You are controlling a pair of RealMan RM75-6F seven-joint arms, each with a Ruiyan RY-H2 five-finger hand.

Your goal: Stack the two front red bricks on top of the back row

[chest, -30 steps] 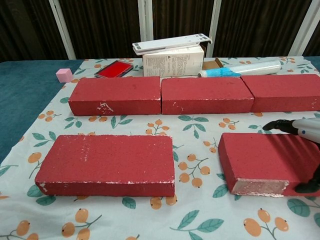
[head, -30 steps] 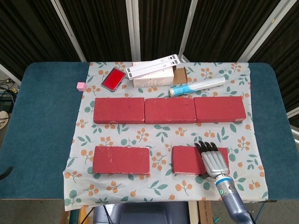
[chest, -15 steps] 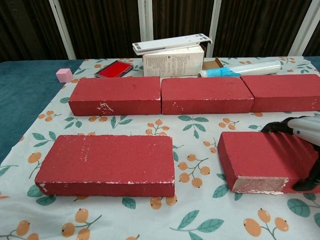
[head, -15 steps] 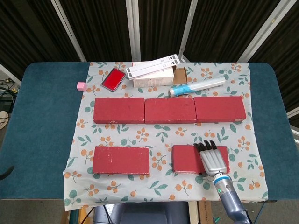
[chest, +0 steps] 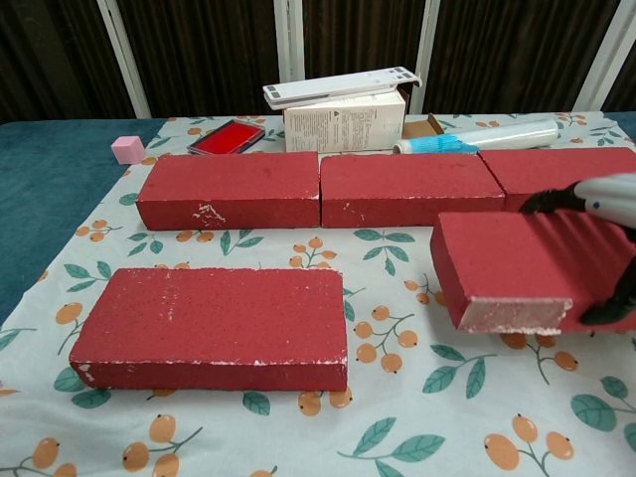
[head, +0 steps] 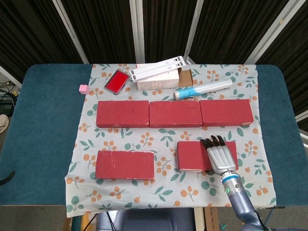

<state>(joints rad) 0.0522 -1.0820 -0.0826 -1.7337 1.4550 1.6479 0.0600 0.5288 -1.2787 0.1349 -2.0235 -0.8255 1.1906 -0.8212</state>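
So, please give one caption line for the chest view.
Right hand holds the front right brick raised off the cloth, before the back row.

The silver right hand (chest: 604,234) ran off the chest view's 3 o'clock edge, covering the lifted rectangular red brick's (chest: 517,266) right end.

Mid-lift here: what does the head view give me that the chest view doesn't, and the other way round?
Only the head view shows the whole blue table, the right forearm and the full back-right brick.

The chest view shows more closely the lifted brick's chipped near end raised clear of the cloth, and the right hand's fingers hooked over its far edge.

Both show the right hand gripping that brick, the front-left brick untouched, and the back row.
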